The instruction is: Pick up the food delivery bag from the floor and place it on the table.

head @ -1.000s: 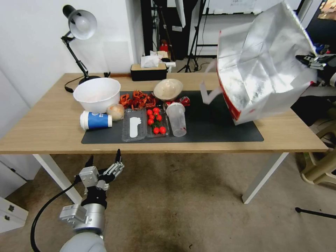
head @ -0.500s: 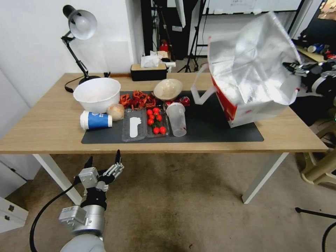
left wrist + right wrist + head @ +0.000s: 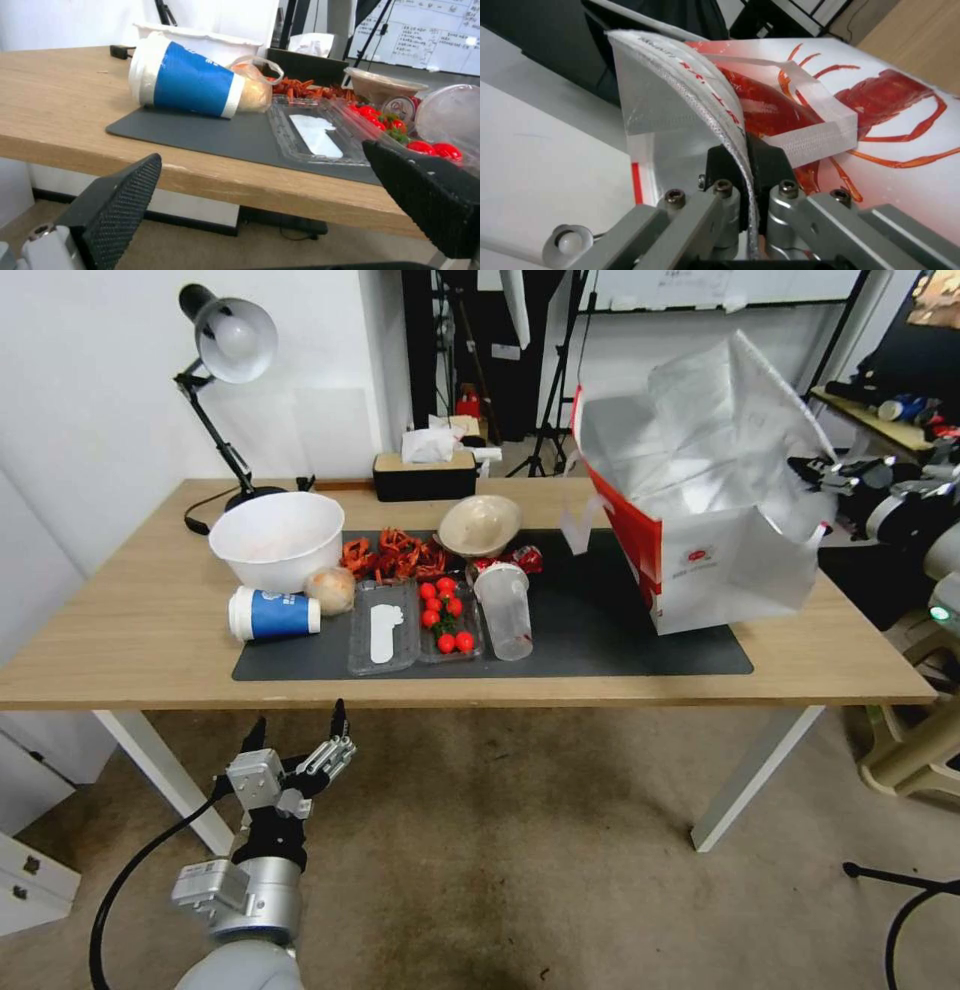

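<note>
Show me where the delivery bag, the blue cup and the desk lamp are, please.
food delivery bag [image 3: 725, 565]: head view, on its white front panel.
blue cup [image 3: 275, 614]: head view, on its blue sleeve.
desk lamp [image 3: 235, 338]: head view, on its shade.

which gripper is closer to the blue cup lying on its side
Left. The left gripper hangs open below the table's front edge, just in front of the blue cup. The right gripper is clamped on the food delivery bag at the far right.

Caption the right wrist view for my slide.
Right hand pinching the rim of the white-and-red, foil-lined paper delivery bag.
</note>
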{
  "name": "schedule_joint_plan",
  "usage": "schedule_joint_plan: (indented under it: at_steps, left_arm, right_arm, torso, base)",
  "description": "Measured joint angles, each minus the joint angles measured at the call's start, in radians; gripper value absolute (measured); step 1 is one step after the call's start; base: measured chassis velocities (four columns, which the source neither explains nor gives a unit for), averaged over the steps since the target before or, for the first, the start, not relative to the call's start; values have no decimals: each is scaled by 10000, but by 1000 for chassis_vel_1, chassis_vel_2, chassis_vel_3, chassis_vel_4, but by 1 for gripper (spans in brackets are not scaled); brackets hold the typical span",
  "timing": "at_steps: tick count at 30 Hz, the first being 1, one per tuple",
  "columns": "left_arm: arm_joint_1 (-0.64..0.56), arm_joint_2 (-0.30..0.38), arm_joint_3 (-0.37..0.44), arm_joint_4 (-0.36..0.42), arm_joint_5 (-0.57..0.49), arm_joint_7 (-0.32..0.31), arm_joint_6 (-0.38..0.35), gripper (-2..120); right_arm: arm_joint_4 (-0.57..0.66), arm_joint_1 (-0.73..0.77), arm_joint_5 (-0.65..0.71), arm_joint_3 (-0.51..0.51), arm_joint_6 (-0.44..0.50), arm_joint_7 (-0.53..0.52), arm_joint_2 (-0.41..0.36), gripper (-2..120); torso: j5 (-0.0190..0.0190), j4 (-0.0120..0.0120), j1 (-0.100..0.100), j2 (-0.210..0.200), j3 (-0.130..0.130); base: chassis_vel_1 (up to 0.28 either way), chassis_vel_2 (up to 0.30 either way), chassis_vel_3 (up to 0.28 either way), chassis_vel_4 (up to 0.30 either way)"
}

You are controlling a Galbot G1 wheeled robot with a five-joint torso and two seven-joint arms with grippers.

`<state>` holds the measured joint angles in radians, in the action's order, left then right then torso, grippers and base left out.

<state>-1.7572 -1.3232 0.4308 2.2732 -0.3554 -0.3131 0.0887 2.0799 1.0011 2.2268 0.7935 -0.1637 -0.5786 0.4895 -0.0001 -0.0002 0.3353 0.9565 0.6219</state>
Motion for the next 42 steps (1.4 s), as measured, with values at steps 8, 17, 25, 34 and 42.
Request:
schedule_joint_plan:
  at_steps: [8, 17, 25, 34, 42]
  left_arm:
    - [10, -4, -1, -20, 25, -5, 0, 100]
    - [50, -8, 5, -63, 31, -26, 0, 100]
    - [64, -38, -3, -76, 94, -34, -10, 100]
    - [-18, -74, -3, -49, 273, -35, -5, 100]
    - [-54, -125, -33, -21, 371, -35, 15, 100]
  right_arm:
    - [149, -202, 208, 83, 79, -83, -45, 0]
    - [-9, -488, 328, -34, 131, -412, 52, 0]
    - [-20, -251, 264, -12, -144, -1196, 285, 0]
    - [-58, -121, 5, -286, -354, -1595, 662, 0]
    - [-168, -96, -341, -404, -543, -1785, 653, 4]
  torso:
    - [0, 2, 0, 0, 0]
    - [3, 1, 0, 0, 0]
    - [2, 1, 1, 0, 0]
    - [1, 2, 0, 0, 0]
    - [0, 1, 0, 0, 0]
  base:
    - [0, 0, 0, 0]
    - [0, 0, 0, 0]
    - [0, 0, 0, 0]
    - [0, 0, 0, 0]
    - [0, 0, 0, 0]
